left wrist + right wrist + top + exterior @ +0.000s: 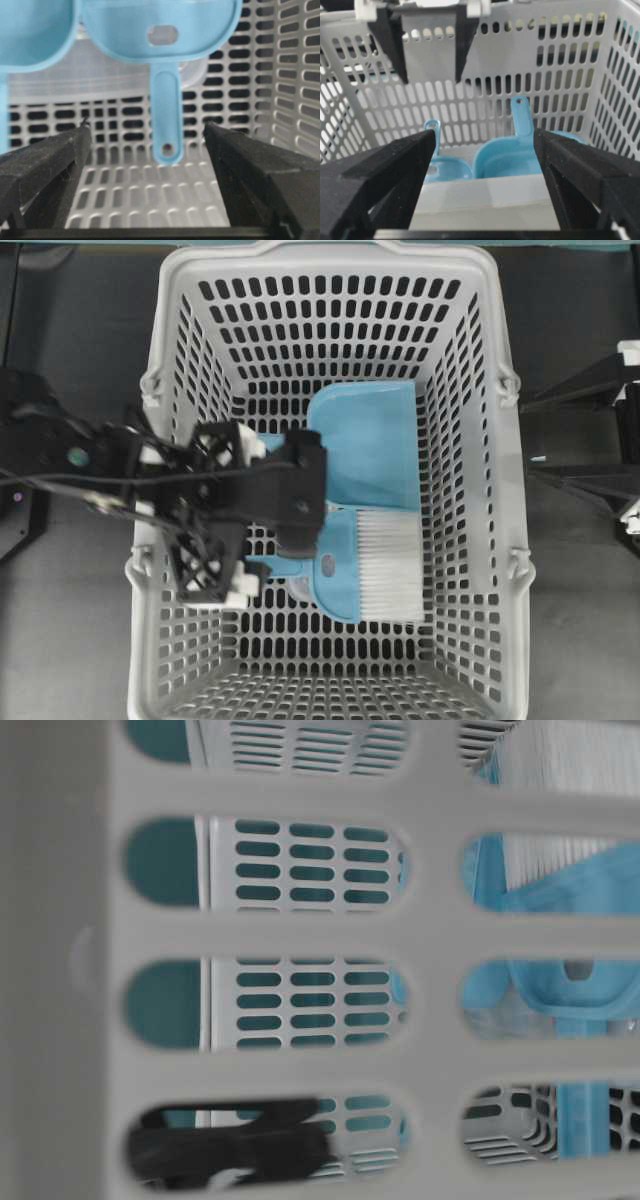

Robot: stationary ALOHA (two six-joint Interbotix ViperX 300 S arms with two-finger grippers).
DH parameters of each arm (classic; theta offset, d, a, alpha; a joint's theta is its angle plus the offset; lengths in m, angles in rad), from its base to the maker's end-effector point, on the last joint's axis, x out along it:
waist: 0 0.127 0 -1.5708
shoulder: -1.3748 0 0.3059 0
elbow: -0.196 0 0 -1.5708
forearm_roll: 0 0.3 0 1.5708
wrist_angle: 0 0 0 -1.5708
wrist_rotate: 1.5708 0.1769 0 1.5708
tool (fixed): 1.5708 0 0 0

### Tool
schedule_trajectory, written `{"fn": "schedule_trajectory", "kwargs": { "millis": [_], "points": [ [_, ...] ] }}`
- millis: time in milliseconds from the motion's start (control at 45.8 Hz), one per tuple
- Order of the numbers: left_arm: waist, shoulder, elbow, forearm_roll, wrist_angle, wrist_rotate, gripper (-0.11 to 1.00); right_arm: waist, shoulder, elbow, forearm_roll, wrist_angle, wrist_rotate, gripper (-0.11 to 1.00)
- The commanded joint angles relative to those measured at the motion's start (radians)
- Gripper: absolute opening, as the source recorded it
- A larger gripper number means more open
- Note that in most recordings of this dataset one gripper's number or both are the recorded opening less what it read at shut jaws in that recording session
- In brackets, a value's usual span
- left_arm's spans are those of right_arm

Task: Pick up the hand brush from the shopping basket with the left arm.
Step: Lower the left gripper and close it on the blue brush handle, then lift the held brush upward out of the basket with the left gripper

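The hand brush (345, 575), light blue with white bristles (388, 565), lies on the floor of the grey shopping basket (470, 370), its thin handle (262, 563) pointing left. In the left wrist view the handle (166, 125) with its end hole sits between my open fingers, untouched. My left gripper (258, 525) is inside the basket at the handle's end, open and empty; it also shows in the left wrist view (146, 132) and from across in the right wrist view (429, 50). My right gripper (484, 135) is open and empty just outside the basket's right rim.
A light blue dustpan (368, 445) lies beside the brush, toward the far wall, its handle (520, 115) also pointing at the left arm. A clear plastic tray (192, 75) lies under the brush. Basket walls (295, 100) close in on all sides.
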Motion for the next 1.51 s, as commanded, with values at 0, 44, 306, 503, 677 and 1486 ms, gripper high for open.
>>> {"fn": "schedule_trajectory", "kwargs": {
  "millis": [0, 44, 306, 503, 677, 1486],
  "points": [
    [-0.017, 0.021, -0.025, 0.002, 0.0, -0.018, 0.89, 0.0, 0.005, -0.023, 0.002, -0.003, 0.0, 0.76],
    [-0.021, 0.037, -0.025, 0.003, 0.0, -0.029, 0.9, 0.0, 0.005, -0.023, 0.002, -0.003, 0.0, 0.76],
    [-0.046, 0.135, 0.003, 0.002, -0.021, -0.061, 0.9, -0.002, 0.005, -0.02, 0.002, -0.003, 0.0, 0.76],
    [-0.046, 0.186, 0.023, 0.002, -0.037, -0.063, 0.9, 0.0, 0.005, -0.017, 0.002, -0.003, 0.002, 0.76],
    [-0.043, 0.206, 0.057, 0.003, -0.081, -0.063, 0.9, 0.002, 0.005, -0.015, 0.002, -0.003, 0.002, 0.76],
    [-0.044, 0.225, 0.087, 0.003, -0.181, -0.051, 0.34, 0.003, 0.011, 0.0, 0.002, -0.011, 0.005, 0.76]
  ]
}}
